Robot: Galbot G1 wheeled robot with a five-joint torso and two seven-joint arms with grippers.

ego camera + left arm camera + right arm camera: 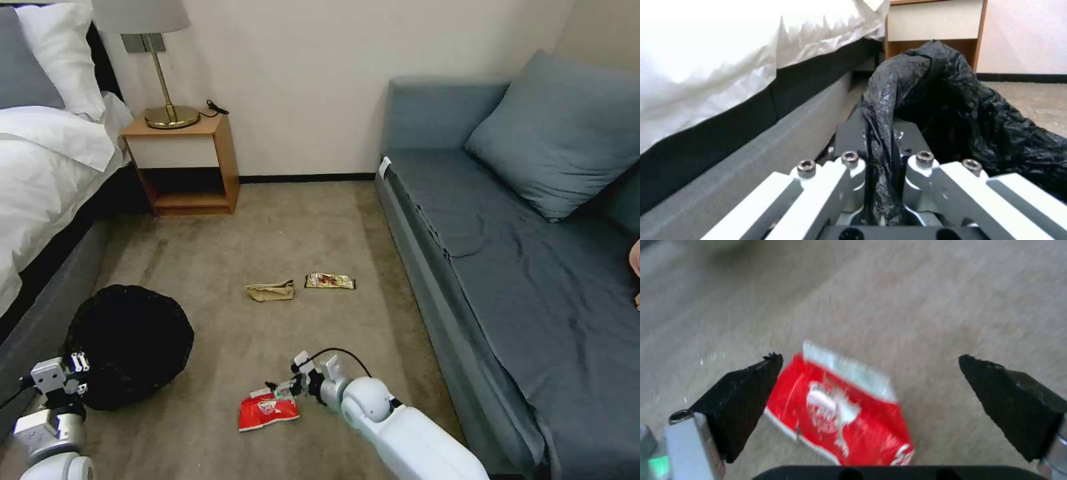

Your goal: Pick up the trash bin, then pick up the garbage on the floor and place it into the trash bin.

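Three litter items lie on the floor [280,233], a beige carpet between bed and sofa. The trash bin [130,343], lined with crinkled black plastic, sits near the bed; the left gripper [63,383] is clamped on a fold of its liner at the rim. The crumpled brown paper bag [270,291] and a yellow-brown snack wrapper [329,281] lie just beside each other farther off. Nearest, the right gripper [869,373] hangs wide open, empty, just above the red snack bag [840,406]. To grip well, it should probably centre over the flat bag, descend until the fingers [742,400] brush the carpet, then pinch an edge.
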